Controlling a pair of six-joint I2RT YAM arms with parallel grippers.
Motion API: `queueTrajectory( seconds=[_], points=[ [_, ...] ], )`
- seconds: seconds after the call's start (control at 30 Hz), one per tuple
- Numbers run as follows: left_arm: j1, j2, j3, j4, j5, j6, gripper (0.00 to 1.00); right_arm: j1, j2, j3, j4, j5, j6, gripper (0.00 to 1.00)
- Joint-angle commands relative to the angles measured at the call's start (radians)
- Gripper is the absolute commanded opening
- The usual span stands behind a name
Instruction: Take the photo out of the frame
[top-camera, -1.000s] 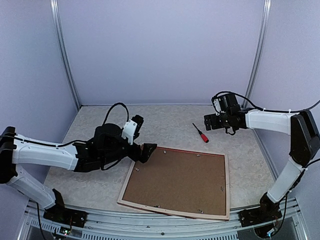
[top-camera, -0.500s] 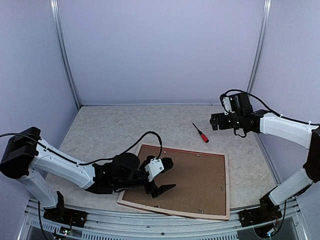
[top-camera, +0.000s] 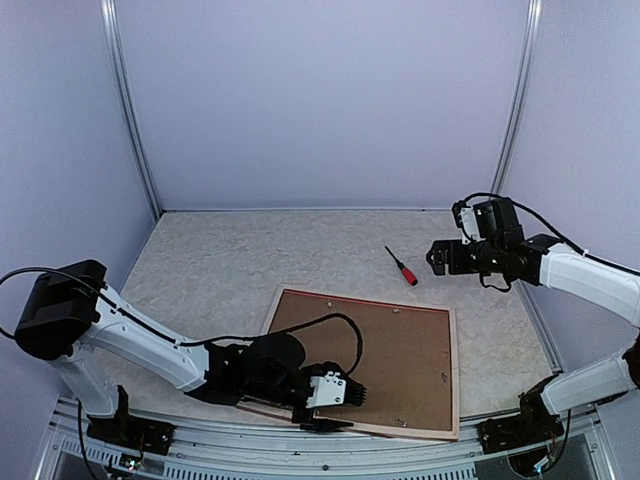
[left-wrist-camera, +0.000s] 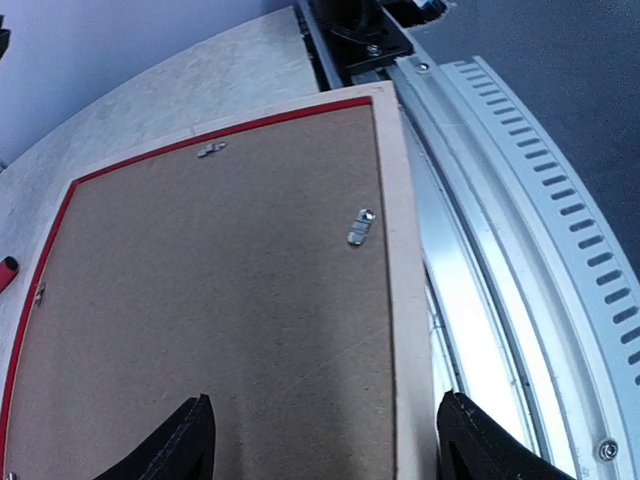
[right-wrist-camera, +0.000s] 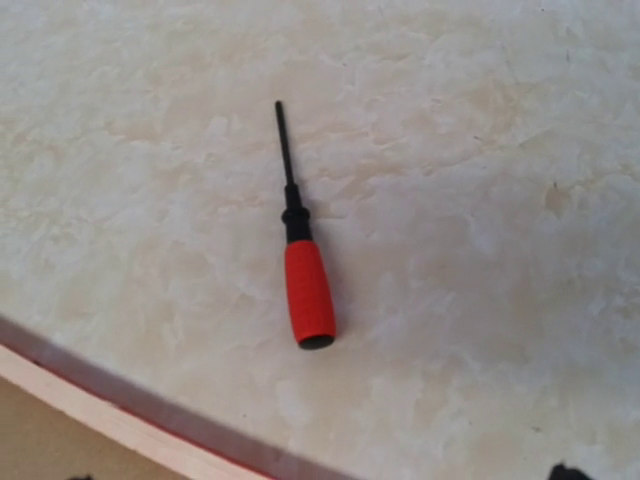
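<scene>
Left wrist view showed the left claw (left-wrist-camera: 330, 450) spread wide and empty over the near rail of the frame (left-wrist-camera: 405, 300). The frame lay face down on the counter (right-wrist-camera: 480, 150), backing board (left-wrist-camera: 220, 300) up. The photo could not be seen and was presumably under that board. A metal clip (left-wrist-camera: 360, 226) just ahead held the board. The sound move was to nudge that tab sideways off the board with one fingertip, without pressing down, and to free every clip before lifting. The right claw (top-camera: 437, 256), also spread and empty, hung above the screwdriver (right-wrist-camera: 308, 290), handy for stiff tabs.
</scene>
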Motion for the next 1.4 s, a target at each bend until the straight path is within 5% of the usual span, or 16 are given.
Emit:
queueTrajectory(
  seconds=[0.0,0.5,0.8,1.37],
  points=[
    [-0.036,0.041,0.034,-0.068,0.066,0.094,0.74,-0.006,-0.044,-0.03,-0.013,-0.025,0.02,0.99],
    [-0.11,0.172,0.1,-0.145,-0.091,0.135,0.47,-0.006,-0.1,-0.085,-0.019,-0.024,0.035,0.99],
    [-0.13,0.195,0.105,-0.122,-0.179,0.137,0.0,-0.006,-0.133,-0.087,-0.05,-0.05,0.047,0.98],
    [-0.05,0.062,0.075,-0.097,-0.122,0.024,0.0,-0.006,-0.203,-0.022,-0.281,-0.202,0.123,0.99]
  ],
)
